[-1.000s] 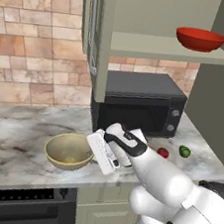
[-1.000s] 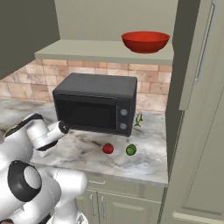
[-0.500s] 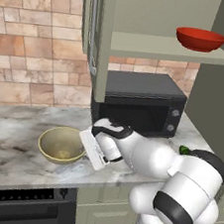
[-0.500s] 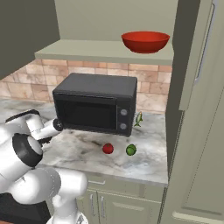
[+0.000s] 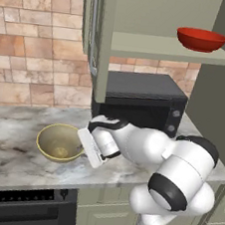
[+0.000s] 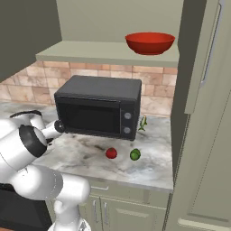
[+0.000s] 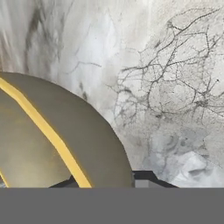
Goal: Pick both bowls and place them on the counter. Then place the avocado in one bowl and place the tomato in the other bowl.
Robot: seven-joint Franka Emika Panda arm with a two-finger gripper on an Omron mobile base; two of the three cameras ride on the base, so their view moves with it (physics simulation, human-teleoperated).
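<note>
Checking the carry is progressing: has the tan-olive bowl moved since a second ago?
Yes. In the left base view the tan-olive bowl, gripped at its rim, has shifted left along the counter, farther from the microwave.

A wall of tan and reddish stone tiles [image 5: 32, 49] runs behind the worktop, continuing under the upper shelf. A black microwave oven [image 6: 99, 106] with a dark glass door and two knobs stands against that wall. Above it hangs a grey-green open shelf [image 6: 108, 53], flanked by cabinets of the same colour; a tall cabinet [image 6: 203, 135] with a long bar handle fills the right side. Pale base cupboards [image 6: 131, 207] sit below. A dark oven front [image 5: 16, 207] sits at lower left. Light is even and soft.
</note>
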